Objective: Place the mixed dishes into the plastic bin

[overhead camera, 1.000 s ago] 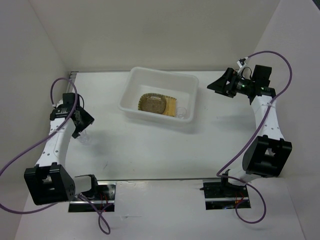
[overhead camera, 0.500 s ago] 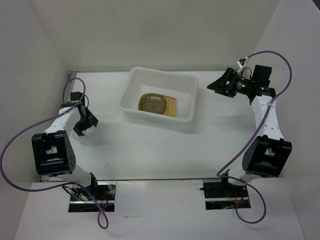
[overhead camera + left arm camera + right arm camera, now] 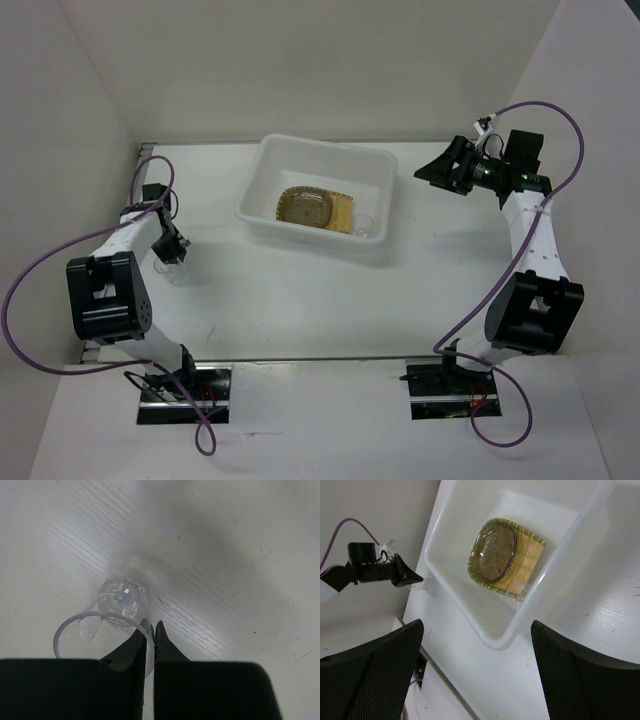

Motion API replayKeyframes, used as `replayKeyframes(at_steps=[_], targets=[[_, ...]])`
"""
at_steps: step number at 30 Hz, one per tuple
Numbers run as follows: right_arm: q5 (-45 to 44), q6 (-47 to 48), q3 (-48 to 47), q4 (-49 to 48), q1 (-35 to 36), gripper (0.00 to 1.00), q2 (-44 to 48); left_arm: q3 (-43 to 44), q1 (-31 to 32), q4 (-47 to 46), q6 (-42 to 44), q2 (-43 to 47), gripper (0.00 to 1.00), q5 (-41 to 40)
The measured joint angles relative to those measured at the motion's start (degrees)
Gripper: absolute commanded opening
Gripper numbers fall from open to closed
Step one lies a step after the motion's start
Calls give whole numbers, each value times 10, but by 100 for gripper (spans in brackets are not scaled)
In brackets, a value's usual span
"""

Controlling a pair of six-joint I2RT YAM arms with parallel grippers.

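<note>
Cup pickup in hand: glass cup (image 3: 118, 600) on bench (image 3: 230, 555), rim pinched by narrowed left end effector (image 3: 151, 631). Right end effector (image 3: 476, 626) held wide. Next, release on bench judged required.

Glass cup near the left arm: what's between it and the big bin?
Just bare table between glass cup and plastic bin, seen in the top view.
</note>
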State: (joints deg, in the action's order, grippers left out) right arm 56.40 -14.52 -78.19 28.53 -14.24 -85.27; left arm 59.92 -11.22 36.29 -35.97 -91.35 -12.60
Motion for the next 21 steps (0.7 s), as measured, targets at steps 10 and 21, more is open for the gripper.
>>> replayKeyframes(at_steps=[10,21], targets=[[0,1,0,0,0,92,0,189,29,53,0,-12,0,23],[-5,3,0,0,0,92,0,454,140,11,13,-58,0,133]])
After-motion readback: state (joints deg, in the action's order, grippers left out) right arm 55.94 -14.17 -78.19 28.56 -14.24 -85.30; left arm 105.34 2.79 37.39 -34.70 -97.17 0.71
